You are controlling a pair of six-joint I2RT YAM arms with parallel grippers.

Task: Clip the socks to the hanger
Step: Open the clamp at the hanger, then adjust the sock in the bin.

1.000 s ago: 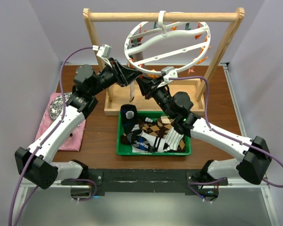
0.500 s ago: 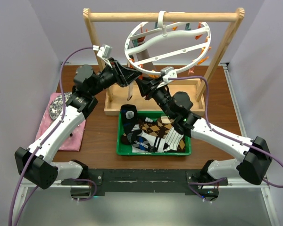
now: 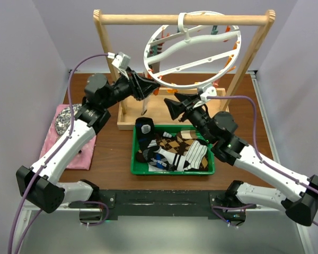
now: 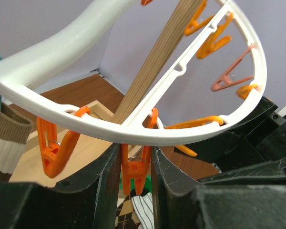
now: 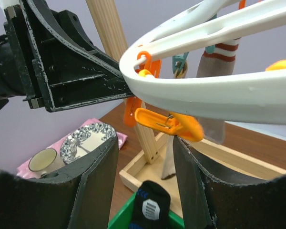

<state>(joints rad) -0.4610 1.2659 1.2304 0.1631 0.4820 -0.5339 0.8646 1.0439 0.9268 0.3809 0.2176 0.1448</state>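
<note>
Pinching an orange plastic peg (image 4: 135,177) is the left hand (image 4: 135,161).

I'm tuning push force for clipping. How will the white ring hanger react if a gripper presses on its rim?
Probably it swings or tilts: the hanger hangs only by its hook over the wooden bar. The moulded plastic looks stiff and light, so it should yield by moving, not bending. The left gripper closed around an orange peg may steady it.
</note>
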